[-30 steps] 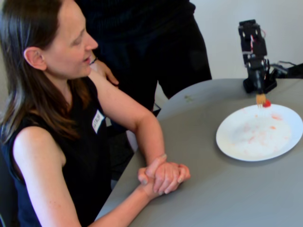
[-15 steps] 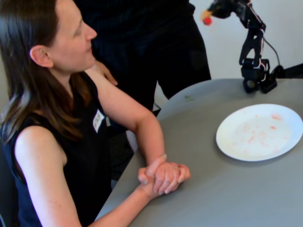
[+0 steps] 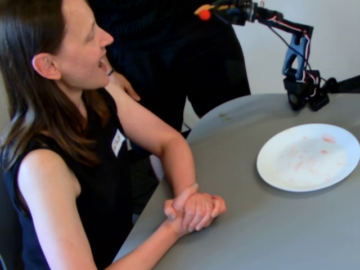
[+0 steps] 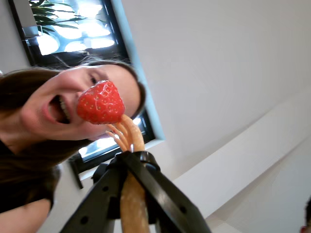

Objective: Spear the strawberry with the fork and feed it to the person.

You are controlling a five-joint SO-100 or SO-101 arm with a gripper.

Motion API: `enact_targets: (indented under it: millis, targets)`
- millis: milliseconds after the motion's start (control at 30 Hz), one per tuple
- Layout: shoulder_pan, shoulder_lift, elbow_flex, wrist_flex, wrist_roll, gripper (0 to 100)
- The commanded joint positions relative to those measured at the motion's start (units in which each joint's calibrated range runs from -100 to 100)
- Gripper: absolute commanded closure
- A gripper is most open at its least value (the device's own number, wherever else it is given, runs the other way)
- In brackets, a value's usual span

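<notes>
The strawberry (image 3: 204,14), a bright red chunk, sits speared on the tines of the orange-yellow fork (image 3: 216,8), held high at the top of the fixed view. My gripper (image 3: 229,9) is shut on the fork's handle. The person (image 3: 67,112), a woman with long brown hair and a black top, sits at the left with her mouth open, some way left of and below the fruit. In the wrist view the strawberry (image 4: 100,103) is on the fork (image 4: 131,194), still well short of her open mouth (image 4: 60,109). The gripper (image 4: 130,159) clamps the handle.
A white plate (image 3: 337,169) with pink juice smears lies on the grey round table (image 3: 253,236) at the right. My arm's base (image 3: 304,87) stands at the table's far edge. A standing figure in dark clothes (image 3: 169,56) is behind the woman. Her clasped hands (image 3: 194,211) rest on the table.
</notes>
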Motion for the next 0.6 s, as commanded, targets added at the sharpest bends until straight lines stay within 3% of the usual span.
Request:
enact_targets:
  millis: [0,133,433,567]
  targets:
    - [3.29,3.92,-2.07,-7.05,-3.11,99]
    - [6.87,15.78,-14.70,-11.92,-6.57,99]
    - [7.02,44.75,-50.23,-13.92,-6.73,99]
    - [7.92,53.22,-58.25,-14.01,-6.78,99]
